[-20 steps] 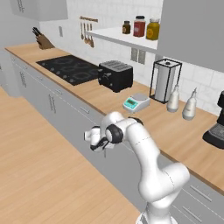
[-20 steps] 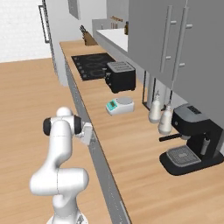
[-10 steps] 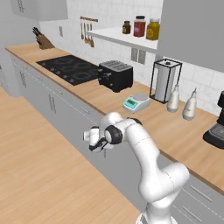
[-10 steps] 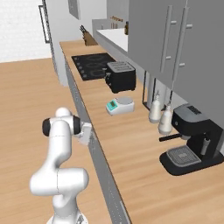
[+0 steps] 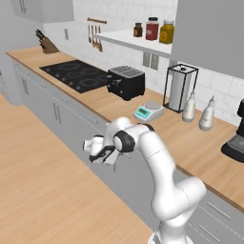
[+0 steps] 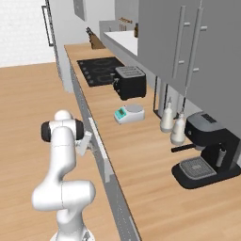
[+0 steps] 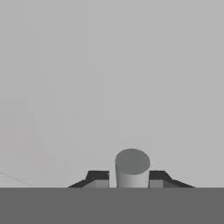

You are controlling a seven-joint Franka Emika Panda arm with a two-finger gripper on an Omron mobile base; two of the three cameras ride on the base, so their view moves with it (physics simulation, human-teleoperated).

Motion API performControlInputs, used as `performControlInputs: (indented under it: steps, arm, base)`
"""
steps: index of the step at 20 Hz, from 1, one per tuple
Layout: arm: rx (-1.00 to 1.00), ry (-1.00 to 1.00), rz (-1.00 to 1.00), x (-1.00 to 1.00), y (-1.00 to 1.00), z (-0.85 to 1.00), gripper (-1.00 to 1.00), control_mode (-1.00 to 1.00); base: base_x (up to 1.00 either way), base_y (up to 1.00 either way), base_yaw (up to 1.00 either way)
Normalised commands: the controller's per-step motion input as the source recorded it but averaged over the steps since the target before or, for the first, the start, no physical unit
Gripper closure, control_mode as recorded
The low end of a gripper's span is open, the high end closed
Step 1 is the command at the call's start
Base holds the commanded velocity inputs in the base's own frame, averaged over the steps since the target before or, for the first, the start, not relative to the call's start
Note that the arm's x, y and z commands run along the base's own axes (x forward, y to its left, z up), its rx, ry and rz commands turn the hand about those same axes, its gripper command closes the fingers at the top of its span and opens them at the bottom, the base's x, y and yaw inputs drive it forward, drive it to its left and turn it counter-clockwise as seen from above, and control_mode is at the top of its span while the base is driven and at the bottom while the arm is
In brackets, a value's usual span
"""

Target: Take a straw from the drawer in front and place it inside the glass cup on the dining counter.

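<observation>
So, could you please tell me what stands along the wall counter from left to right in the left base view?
Knife block → stovetop → toaster → kitchen scale → paper towel holder → two white bottles → coffee machine.

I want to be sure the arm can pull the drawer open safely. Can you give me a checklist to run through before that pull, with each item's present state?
1. Gripper at the drawer front: ok, hand view faces the grey panel closely.
2. Drawer handle between the fingertips: ok, the silver bar sits between both tips.
3. Jaws clamped on the handle: ok, both tips stand against the bar.
4. Drawer open: not ok, it is only slightly open.
5. Straw located: cannot tell.
6. Floor behind the arm free for pulling: ok in the left base view.
</observation>
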Motion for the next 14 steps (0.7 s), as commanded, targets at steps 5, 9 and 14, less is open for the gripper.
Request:
performControlInputs:
  steps: [5, 9, 14]
  arm:
    - [0.19, 0.09, 0.09, -0.69, 0.82, 0.0, 1.0, -1.0]
    - [0.2, 0.1, 0.12, -0.81, 0.92, 0.0, 1.0, -1.0]
    - [0.23, 0.14, 0.16, -0.82, 0.97, 0.0, 1.0, -1.0]
  base:
    - [0.0, 0.0, 0.0]
    - [0.0, 0.0, 0.0]
    - [0.0, 0.0, 0.0]
